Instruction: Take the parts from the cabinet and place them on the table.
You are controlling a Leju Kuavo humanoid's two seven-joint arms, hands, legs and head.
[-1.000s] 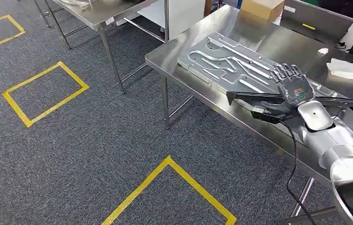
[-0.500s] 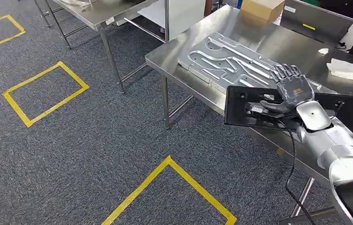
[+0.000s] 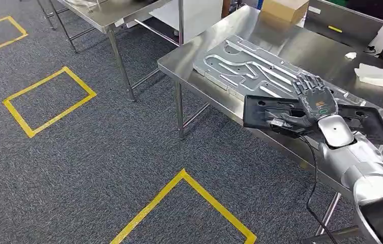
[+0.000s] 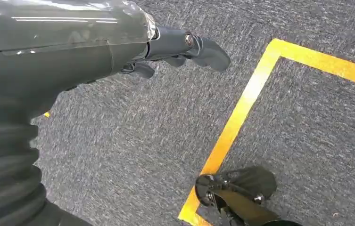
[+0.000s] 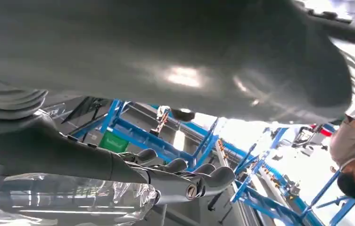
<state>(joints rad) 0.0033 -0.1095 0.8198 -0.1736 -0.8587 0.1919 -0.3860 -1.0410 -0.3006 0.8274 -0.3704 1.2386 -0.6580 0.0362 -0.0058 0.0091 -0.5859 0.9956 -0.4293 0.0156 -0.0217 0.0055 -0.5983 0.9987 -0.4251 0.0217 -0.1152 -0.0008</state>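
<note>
A flat black plastic part [image 3: 265, 109] with cut-outs lies nearly level just above the front edge of the steel table [image 3: 301, 46]. My right hand [image 3: 315, 101] grips it near its middle, fingers over the top and thumb at the near edge. In the right wrist view the part's dark underside [image 5: 166, 56] spans the frame above my fingers [image 5: 189, 179]. My left hand [image 4: 180, 47] hangs over the carpet, fingers loosely extended, holding nothing.
A machined aluminium plate [image 3: 240, 63] lies on the table beyond the part. A cardboard box [image 3: 284, 8] and white cloth [image 3: 375, 75] sit farther back. A second steel table [image 3: 102, 15] stands to the left. Yellow tape squares [image 3: 49, 101] mark the carpet. A person [image 5: 354, 155] stands nearby.
The black part swung from edge-on, to facing the camera, to nearly flat and lower over the table. My right hand came down slightly with it.
</note>
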